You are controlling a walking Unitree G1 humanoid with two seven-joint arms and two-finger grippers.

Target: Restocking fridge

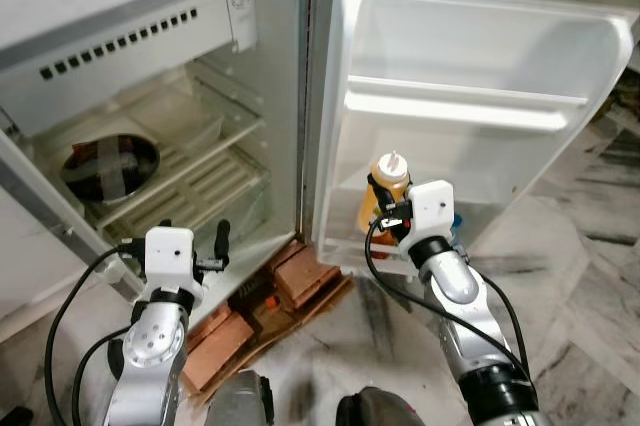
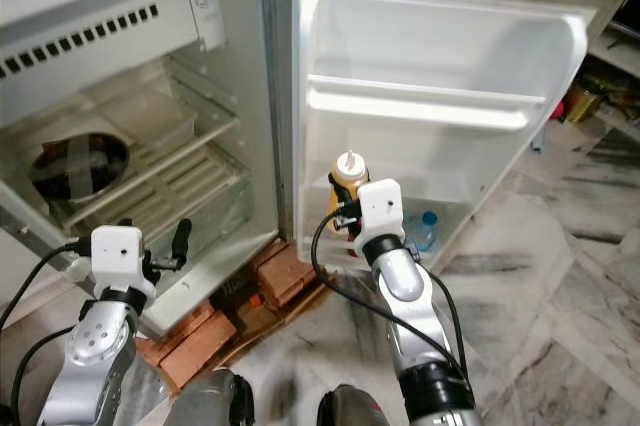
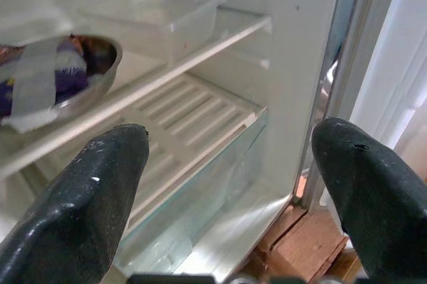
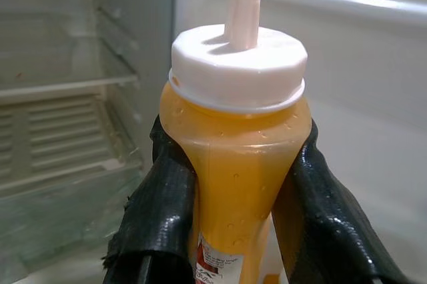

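Right gripper (image 4: 233, 211) clasps one smooth orange plastic sauce bottle (image 4: 237, 157), white-capped; left gripper (image 3: 233, 184) spread wide, grasping nothing.

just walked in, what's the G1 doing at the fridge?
Restocking. The right gripper is shut on a yellow sauce bottle, holding it upright at the lower shelf of the open fridge door. The left gripper is open, hovering empty in front of the fridge's main compartment, where a taped steel bowl sits on a shelf.
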